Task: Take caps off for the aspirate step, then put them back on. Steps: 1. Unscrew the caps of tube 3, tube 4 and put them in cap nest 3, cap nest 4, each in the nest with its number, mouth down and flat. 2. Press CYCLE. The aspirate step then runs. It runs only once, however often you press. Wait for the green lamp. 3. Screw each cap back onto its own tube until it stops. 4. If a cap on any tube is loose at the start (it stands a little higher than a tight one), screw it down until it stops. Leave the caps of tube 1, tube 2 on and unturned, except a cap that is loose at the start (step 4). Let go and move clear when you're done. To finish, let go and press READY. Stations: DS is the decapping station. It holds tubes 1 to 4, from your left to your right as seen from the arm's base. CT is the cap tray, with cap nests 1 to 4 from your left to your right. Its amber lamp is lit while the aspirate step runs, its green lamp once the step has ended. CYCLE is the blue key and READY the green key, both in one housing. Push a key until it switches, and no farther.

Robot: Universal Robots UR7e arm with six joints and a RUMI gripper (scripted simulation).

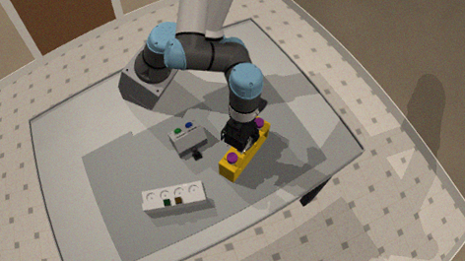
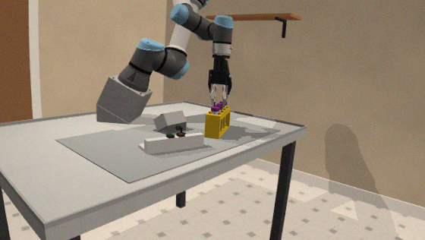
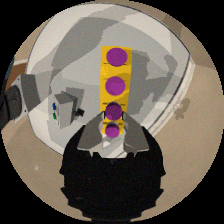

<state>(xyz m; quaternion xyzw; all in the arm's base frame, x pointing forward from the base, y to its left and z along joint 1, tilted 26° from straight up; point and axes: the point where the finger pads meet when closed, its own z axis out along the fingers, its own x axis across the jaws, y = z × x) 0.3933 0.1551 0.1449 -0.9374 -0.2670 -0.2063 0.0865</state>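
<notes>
The yellow decapping station holds four tubes with purple caps. In the wrist view, the caps of tube 1, tube 2 and tube 4 stand free. My gripper points down and is shut on the cap of tube 3, which sits on its tube. The top view hides this grip. The white cap tray has four empty nests. Its green lamp and amber lamp look dark.
The grey key housing, with the blue key and green key, stands between the arm's base and the station. A small black object is beside it. The neighbouring caps are close to the fingers.
</notes>
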